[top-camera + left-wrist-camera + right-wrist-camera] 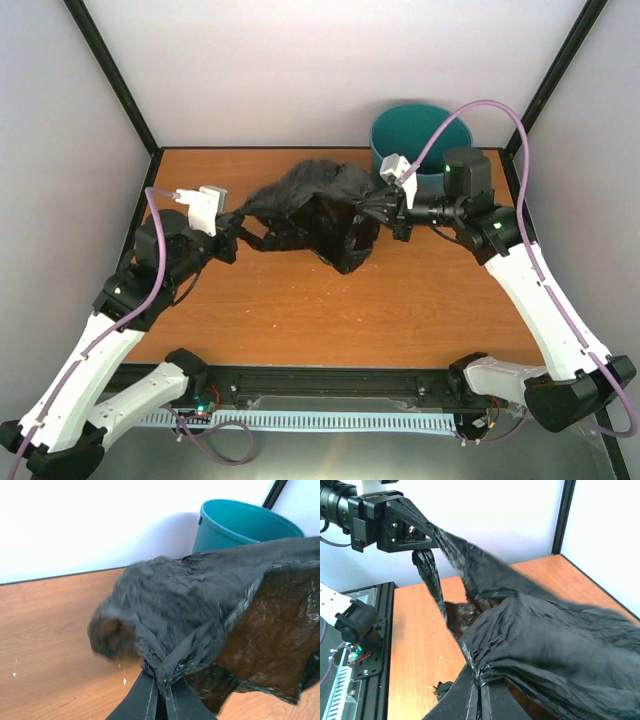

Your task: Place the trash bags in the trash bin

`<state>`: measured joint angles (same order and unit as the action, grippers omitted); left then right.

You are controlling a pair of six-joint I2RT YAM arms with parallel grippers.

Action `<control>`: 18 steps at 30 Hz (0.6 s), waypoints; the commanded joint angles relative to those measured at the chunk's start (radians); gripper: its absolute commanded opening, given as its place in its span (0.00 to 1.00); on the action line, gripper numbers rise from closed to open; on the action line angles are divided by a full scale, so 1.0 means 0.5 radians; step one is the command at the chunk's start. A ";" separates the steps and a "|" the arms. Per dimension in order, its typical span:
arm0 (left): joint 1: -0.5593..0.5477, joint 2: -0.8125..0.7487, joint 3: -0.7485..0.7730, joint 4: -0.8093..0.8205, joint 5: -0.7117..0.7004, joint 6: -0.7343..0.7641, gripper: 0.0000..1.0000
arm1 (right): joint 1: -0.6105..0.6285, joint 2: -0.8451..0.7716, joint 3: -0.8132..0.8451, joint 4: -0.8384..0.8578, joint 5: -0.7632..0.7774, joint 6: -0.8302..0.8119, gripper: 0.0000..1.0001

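A black glossy trash bag hangs stretched between both grippers above the middle of the wooden table. My left gripper is shut on the bag's left edge; the pinched film shows in the left wrist view. My right gripper is shut on the bag's right edge, seen bunched at the jaws in the right wrist view. The teal trash bin stands at the back right, just behind the right gripper; it also shows in the left wrist view. The bag sags toward the table.
Black frame posts stand at the back corners, with white walls behind. The table's front edge carries a black rail. A small black part of the bag hangs below the right gripper. The left gripper shows in the right wrist view.
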<state>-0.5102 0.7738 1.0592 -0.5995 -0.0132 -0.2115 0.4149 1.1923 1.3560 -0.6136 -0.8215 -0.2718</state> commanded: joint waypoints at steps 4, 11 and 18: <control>0.011 -0.004 0.038 -0.106 0.052 -0.073 0.11 | 0.008 0.099 0.011 -0.010 -0.083 0.159 0.03; 0.011 0.009 0.188 -0.194 0.043 -0.031 0.35 | 0.008 0.098 0.000 0.088 -0.164 0.310 0.03; 0.011 0.003 0.468 -0.256 0.072 0.088 0.85 | 0.007 0.182 0.249 0.006 -0.118 0.382 0.03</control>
<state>-0.5102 0.7868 1.1900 -0.7132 0.0074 -0.2096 0.4149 1.2655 1.3949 -0.6079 -0.8753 -0.1246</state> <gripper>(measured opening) 0.812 0.032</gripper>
